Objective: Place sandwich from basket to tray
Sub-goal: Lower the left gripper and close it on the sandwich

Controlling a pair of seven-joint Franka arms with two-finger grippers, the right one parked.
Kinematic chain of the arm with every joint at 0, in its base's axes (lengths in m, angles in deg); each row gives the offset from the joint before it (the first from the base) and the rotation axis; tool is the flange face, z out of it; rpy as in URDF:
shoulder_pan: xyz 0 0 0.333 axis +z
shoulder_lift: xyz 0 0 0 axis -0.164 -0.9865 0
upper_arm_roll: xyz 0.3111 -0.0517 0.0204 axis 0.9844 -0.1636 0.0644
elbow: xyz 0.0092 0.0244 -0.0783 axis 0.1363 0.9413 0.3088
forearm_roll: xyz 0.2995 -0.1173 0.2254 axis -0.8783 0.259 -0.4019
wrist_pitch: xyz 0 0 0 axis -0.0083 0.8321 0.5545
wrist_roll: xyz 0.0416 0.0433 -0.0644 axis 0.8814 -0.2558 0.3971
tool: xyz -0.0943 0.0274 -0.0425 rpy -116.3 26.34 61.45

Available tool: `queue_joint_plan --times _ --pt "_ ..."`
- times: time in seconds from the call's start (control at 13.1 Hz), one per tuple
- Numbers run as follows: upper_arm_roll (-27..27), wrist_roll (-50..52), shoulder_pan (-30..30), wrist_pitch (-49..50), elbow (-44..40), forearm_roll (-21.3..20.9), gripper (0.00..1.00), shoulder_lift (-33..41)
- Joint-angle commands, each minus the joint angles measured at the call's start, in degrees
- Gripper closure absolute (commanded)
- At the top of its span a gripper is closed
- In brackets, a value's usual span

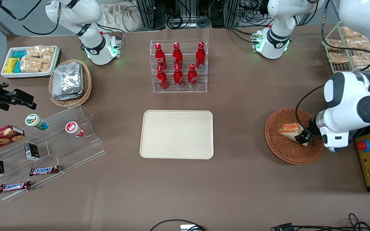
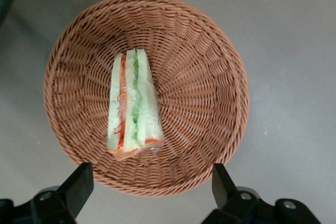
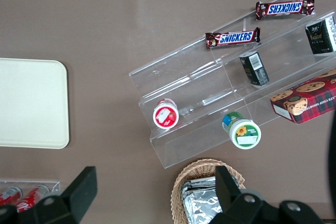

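Observation:
The sandwich (image 1: 289,131), a wrapped wedge with orange-red and green layers, lies in the round reddish-brown basket (image 1: 278,151), toward the working arm's end of the table. My left gripper (image 1: 303,138) hovers well above the basket, over the sandwich's end, with its fingers spread wide and nothing between them. In the left wrist view the sandwich (image 2: 132,106) lies in the middle of the basket (image 2: 210,77), apart from the gripper (image 2: 151,187), whose fingers (image 2: 79,184) frame the basket's rim. The cream-beige tray (image 1: 177,134) lies bare at the table's middle and also shows in the right wrist view (image 3: 31,103).
A clear rack of red bottles (image 1: 179,65) stands farther from the camera than the tray. A yellow control box with a red button (image 1: 369,163) sits beside the basket. A wire rack of snack packets (image 1: 348,48), acrylic steps with snacks (image 1: 43,144) and a tan foil-packet basket (image 1: 70,81) stand farther off.

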Motion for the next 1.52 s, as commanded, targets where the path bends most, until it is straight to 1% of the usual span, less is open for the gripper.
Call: queue_joint_plan --times 0.0,0.23,0.46,1.22,1.3,1.45 --pt "-0.08 4.12 1.41 -1.42 1.28 -0.37 0.00 -0.26" --pt "0.27 4.21 3.08 -3.52 4.52 -0.63 0.00 -0.88" --pt "0.45 4.12 3.70 -10.20 10.15 -0.72 0.00 -0.27" --pt "0.54 3.33 4.40 -14.52 14.12 -0.89 0.00 -2.81" --pt "0.54 3.33 4.40 -14.52 14.12 -1.41 0.02 -2.99" --pt "0.54 3.06 4.40 -14.17 14.03 -2.82 0.83 -2.90"
